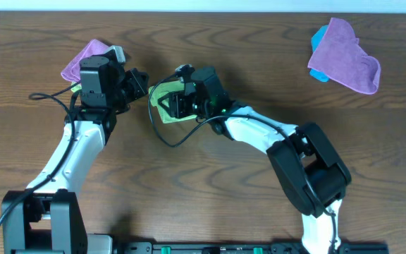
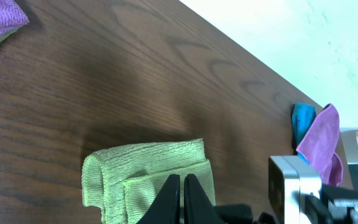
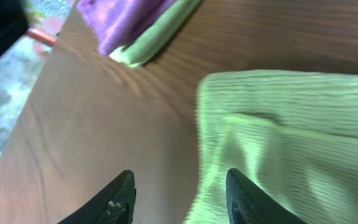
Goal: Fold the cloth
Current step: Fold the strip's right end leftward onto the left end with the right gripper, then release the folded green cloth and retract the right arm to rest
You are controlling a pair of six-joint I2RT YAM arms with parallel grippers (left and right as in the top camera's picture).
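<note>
Your folded cloth (image 1: 162, 107) lies on the table (image 1: 259, 42) between both arms.
Your right gripper (image 3: 179, 186) stands over it with fingers apart, the cloth's edge lying loose below them, not clamped. Your left gripper (image 2: 182, 182) has its fingers pressed together on nothing, at the cloth's other edge; it does not touch the cloth.

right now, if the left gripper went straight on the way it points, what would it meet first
The folded lime-green cloth. The left gripper, jaws shut, has its tips right over the cloth's near part. They hover above it, not touching.
</note>
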